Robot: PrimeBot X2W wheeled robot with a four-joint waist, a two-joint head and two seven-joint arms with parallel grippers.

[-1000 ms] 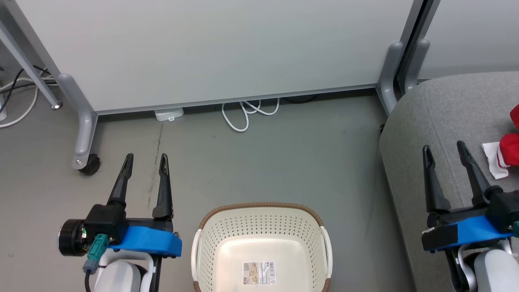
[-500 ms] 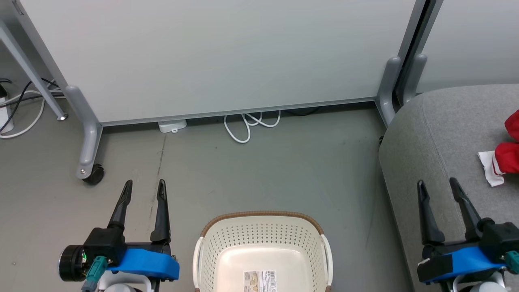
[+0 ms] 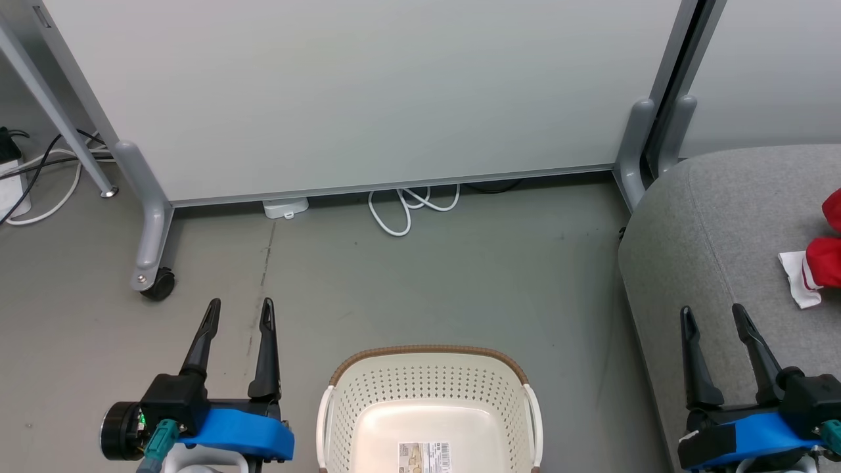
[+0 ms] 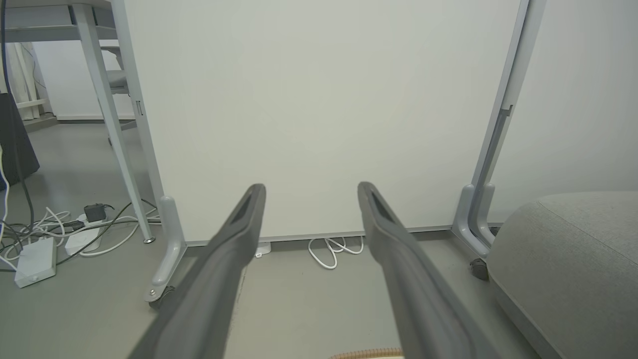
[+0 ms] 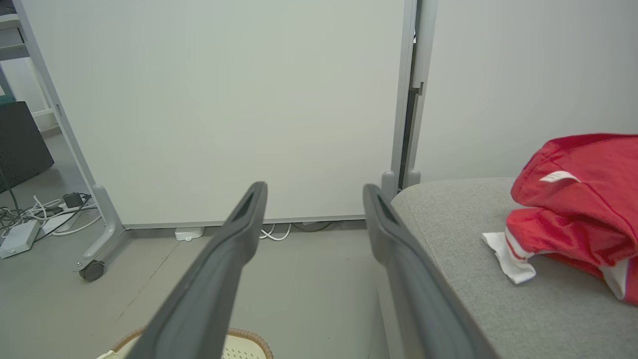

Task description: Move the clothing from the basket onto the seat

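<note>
Two changes: the head camera has tipped, sliding the whole scene down its view; beyond that, the left hand (image 3: 240, 303) and the right hand (image 3: 711, 309) have both drawn back toward the robot, while the clothing (image 3: 826, 263) lies on the seat (image 3: 723, 217) as it did.
Meaning: judging by the bare basket (image 3: 427, 351), the transfer looks yet to start and the arms are drawing back.
Seat: one, grey, at the right.
Basket: one, on the floor (image 3: 460, 276) between the hands; its visible inside holds just a sticker (image 3: 424, 456); its near part is cut off.
Clothing: a red heap with white trim; one piece or two, I cannot tell.
Hands: two, both released, fingers apart; the left over the floor, the right over the seat's left part, well apart from the clothing.
</note>
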